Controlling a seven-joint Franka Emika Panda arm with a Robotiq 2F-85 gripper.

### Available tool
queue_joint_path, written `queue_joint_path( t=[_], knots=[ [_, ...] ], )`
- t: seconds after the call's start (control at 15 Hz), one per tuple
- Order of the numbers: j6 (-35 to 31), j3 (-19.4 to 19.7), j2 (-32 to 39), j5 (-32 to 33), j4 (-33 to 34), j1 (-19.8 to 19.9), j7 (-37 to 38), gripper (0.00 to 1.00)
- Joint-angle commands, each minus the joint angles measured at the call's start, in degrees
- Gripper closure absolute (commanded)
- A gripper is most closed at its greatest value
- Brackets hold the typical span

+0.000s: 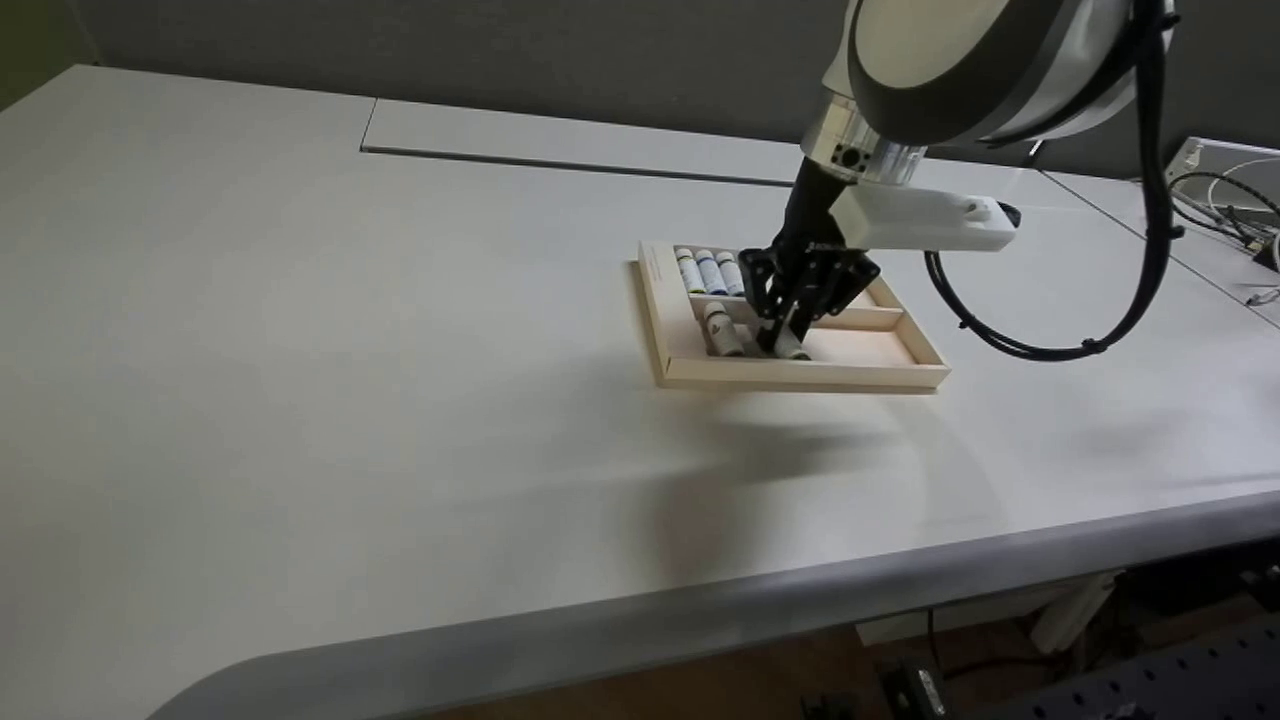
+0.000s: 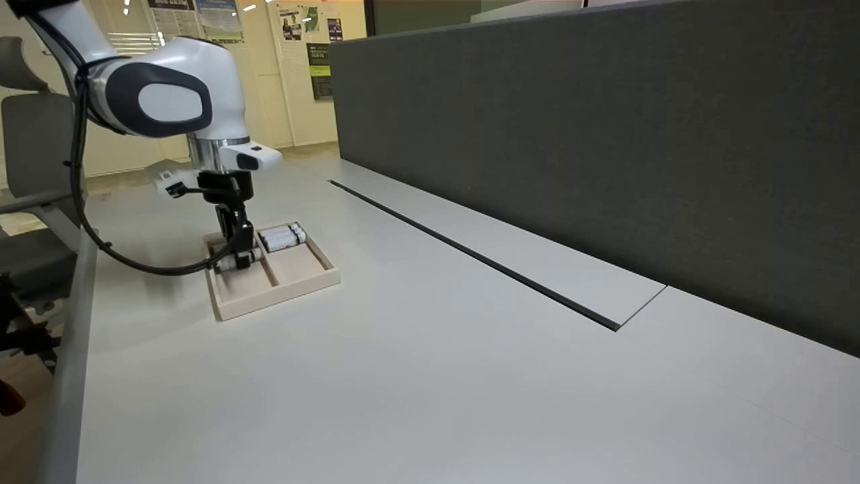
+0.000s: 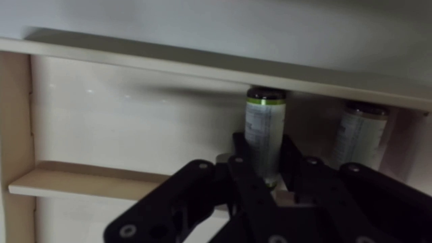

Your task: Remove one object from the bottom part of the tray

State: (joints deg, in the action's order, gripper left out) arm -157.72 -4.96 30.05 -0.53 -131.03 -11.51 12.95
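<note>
Fingers (image 3: pixel 291 153) were clamped round a green-banded vial (image 3: pixel 265 138) in the tray (image 3: pixel 135 61), wrist-view centre-right; label print (image 3: pixel 264 121) was too blurred to be read.

**Looks like an office, with a note of the lab**

Here's the table (image 2: pixel 484 403), long and white, and it says workplace straight away: a dark strip (image 2: pixel 591 315) inset in its top, a tall grey partition (image 2: pixel 571 134) standing along one side of it. And beside the table, yes, a grey office chair (image 2: pixel 37 148) with headrest and armrest! Beyond the table, posters (image 2: pixel 320 70) on a pale wall (image 2: pixel 302 124), office again. But here's the lab side: over the table stands a white robot arm (image 2: pixel 168 101), a tangle of cables (image 1: pixel 1240 236) lies on the table, a dark perforated panel (image 1: pixel 1170 672) shows below its edge.
</note>
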Motion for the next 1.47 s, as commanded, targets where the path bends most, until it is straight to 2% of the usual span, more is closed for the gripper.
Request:
queue_joint_path(
  t=[0.0,0.27,0.4,0.6,0.73,1.0,1.27,1.4],
  knots=[
    [1.1,-1.7,-4.9,-2.4,-1.8,1.0,-1.9,0.93],
    [1.9,-1.9,-11.3,-4.5,-4.4,2.0,-2.9,0.93],
    [1.8,-0.3,-13.6,-4.3,-5.9,2.6,-2.1,0.93],
    [1.8,2.3,-15.2,-4.3,-8.0,5.8,-3.3,0.93],
    [1.1,4.9,-15.5,-3.8,-9.2,8.6,-4.3,0.93],
    [3.2,8.2,-13.9,-6.0,-7.8,16.8,-11.9,0.93],
    [3.1,13.0,-11.2,-1.7,-5.8,20.8,-15.5,0.93],
    [2.3,15.3,-9.3,2.0,-4.9,21.5,-17.2,0.93]
  ],
)
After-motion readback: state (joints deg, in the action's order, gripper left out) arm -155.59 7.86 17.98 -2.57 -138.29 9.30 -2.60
